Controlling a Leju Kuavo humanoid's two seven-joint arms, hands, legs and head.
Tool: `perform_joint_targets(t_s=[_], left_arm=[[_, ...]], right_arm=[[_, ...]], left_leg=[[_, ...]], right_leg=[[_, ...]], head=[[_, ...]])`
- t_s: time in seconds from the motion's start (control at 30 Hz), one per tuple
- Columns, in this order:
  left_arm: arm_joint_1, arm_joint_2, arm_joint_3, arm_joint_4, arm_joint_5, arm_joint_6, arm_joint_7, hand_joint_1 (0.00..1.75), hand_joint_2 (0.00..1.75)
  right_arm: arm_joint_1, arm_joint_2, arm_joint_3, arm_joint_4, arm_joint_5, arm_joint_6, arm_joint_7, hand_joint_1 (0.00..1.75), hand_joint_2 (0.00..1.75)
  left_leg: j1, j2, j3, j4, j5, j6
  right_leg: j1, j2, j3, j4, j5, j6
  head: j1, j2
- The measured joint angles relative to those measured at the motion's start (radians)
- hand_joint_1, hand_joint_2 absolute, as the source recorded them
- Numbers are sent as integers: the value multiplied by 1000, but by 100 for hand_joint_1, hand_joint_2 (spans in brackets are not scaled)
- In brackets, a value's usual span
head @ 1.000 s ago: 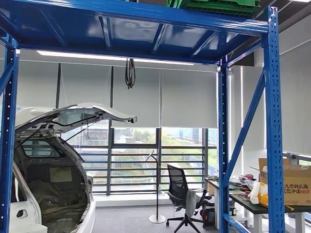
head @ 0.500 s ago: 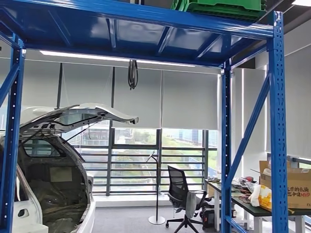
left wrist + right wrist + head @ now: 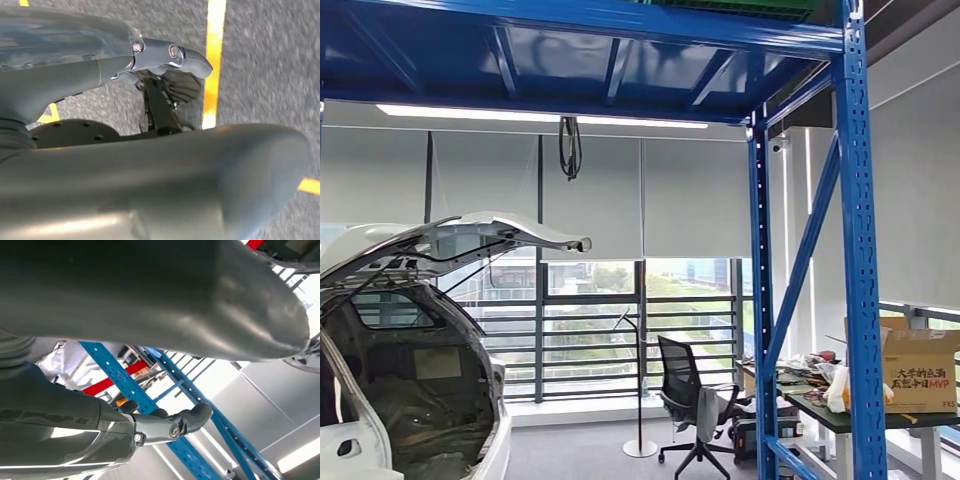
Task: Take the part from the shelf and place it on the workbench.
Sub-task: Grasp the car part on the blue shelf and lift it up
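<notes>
The task looks barely begun: the blue shelf (image 3: 857,250) frames the head view, no part is identifiable, and both hands, left hand (image 3: 166,60) and right hand (image 3: 166,427), hold nothing, fingers apart.

A white car (image 3: 403,340) is sitting at the left with its hatch (image 3: 463,238) standing raised. A black cable (image 3: 569,148) is hanging in front of grey blinds (image 3: 690,200). A black chair (image 3: 690,400) is standing by the window railing (image 3: 584,340), near a floor lamp (image 3: 637,385). At the right, a cardboard box (image 3: 920,365) is resting on a cluttered desk (image 3: 848,420). Yellow lines (image 3: 213,65) are crossing the grey floor (image 3: 264,65).
</notes>
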Motion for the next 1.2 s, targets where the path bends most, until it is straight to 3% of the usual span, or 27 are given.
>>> perform_joint_targets(t_s=[0.07,0.1,0.13,0.17,0.23,0.27,0.3,0.37,0.47,0.53,0.6,0.63,0.67,0.7,0.73,0.8,0.9,0.97,1.03,1.1,1.13,1.17,1.2], left_arm=[[1,-1,0,0,2,0,0,0,0],[2,-1,0,0,3,1,0,0,0],[4,-1,0,0,4,1,0,0,0],[5,-1,0,0,4,1,0,0,0],[6,0,0,0,4,1,0,0,0],[6,0,0,1,4,1,0,0,0],[5,0,0,2,4,1,0,0,0],[4,0,0,4,4,2,-1,0,0],[5,0,0,5,4,5,-3,0,0],[3,1,0,5,4,5,-5,0,0],[2,0,0,5,4,5,-5,0,0],[3,0,0,5,4,5,-5,0,0],[3,0,0,5,4,5,-5,0,0],[4,0,0,5,4,5,-5,0,0],[4,0,0,5,4,5,-5,0,0],[1,-1,0,5,4,5,-5,0,0],[1,-2,0,6,4,5,-4,0,0],[1,-2,0,6,4,5,-4,0,0],[-2,-2,0,6,4,5,-4,0,0],[-3,-2,0,6,4,5,-4,0,0],[-1,-2,0,6,4,5,-4,0,0],[1,-2,0,6,4,5,-4,0,0],[3,-2,0,6,4,5,-4,0,0]], right_arm=[[-1,0,1,0,-2,1,0,0,0],[0,0,2,0,-2,2,0,0,0],[0,0,2,0,-3,2,0,0,0],[0,0,3,1,-3,2,0,0,0],[0,0,3,1,-4,2,0,0,0],[0,0,4,1,-4,2,0,0,0],[-1,0,4,1,-4,2,-1,0,0],[-1,0,5,1,-5,3,-1,0,0],[-1,0,5,0,-6,2,-3,0,0],[-3,-1,4,0,-7,2,-4,0,0],[-2,-1,4,0,-8,2,-4,0,0],[-1,-1,4,0,-8,2,-4,0,0],[-1,-1,4,0,-8,2,-4,0,0],[0,-1,4,0,-8,2,-4,0,0],[-1,-1,4,0,-8,2,-4,0,0],[-2,-1,4,0,-8,3,-4,0,0],[0,-3,4,-1,-8,3,-4,0,0],[0,-3,4,-2,-8,3,-5,0,0],[-1,-3,4,-3,-8,3,-5,0,0],[-1,-2,5,-4,-8,3,-5,0,0],[0,-2,6,-4,-8,3,-5,0,0],[0,-2,7,-4,-8,3,-5,0,0],[1,-2,8,-4,-8,3,-5,0,0]], left_leg=[[-1,0,-73,136,-54,1],[-1,0,-108,191,-67,3],[-1,0,-130,216,-60,4],[-1,0,-134,201,-32,7],[-2,-1,-97,88,54,16],[-5,-1,-76,33,85,20],[-8,-2,-59,-8,98,24],[-16,-3,-50,-36,90,30],[-11,-5,-29,-56,83,40],[-8,-5,-12,-65,77,49],[-8,-5,-1,-65,68,54],[-9,-5,5,-65,62,54],[-9,-5,14,-65,55,53],[-9,-5,24,-65,48,52],[-9,-6,34,-66,40,50],[-9,-6,49,-69,29,44],[-10,-6,60,-71,25,29],[-10,-6,61,-51,16,23],[-9,-6,22,29,-21,18],[-8,-6,-53,146,-66,12],[-7,-6,-84,184,-73,10],[-5,-6,-101,190,-59,8],[-3,-6,-102,162,-25,6]], right_leg=[[6,-1,10,0,-9,-11],[8,0,16,0,-14,-14],[10,2,22,0,-19,-15],[11,4,31,0,-26,-14],[11,8,53,0,-43,-9],[13,10,62,1,-51,-4],[12,11,65,2,-56,2],[11,12,66,2,-58,14],[7,10,60,28,-65,29],[6,7,15,118,-103,36],[6,7,-67,242,-144,42],[6,6,-98,275,-144,43],[6,6,-112,272,-124,44],[6,5,-105,231,-84,43],[7,4,-87,166,-35,40],[12,0,-55,62,14,28],[19,0,-43,20,13,6],[15,1,-26,8,16,-4],[11,1,-8,-2,12,-12],[12,1,1,-4,3,-16],[11,1,8,-4,-3,-17],[11,3,16,-4,-10,-16],[11,4,27,-4,-18,-13]], head=[[0,0],[0,0],[0,0],[0,0],[0,0],[0,0],[1,0],[1,0],[1,0],[1,0],[1,0],[1,0],[1,0],[1,0],[1,0],[1,0],[1,0],[2,0],[2,0],[2,0],[2,0],[2,0],[2,0]])
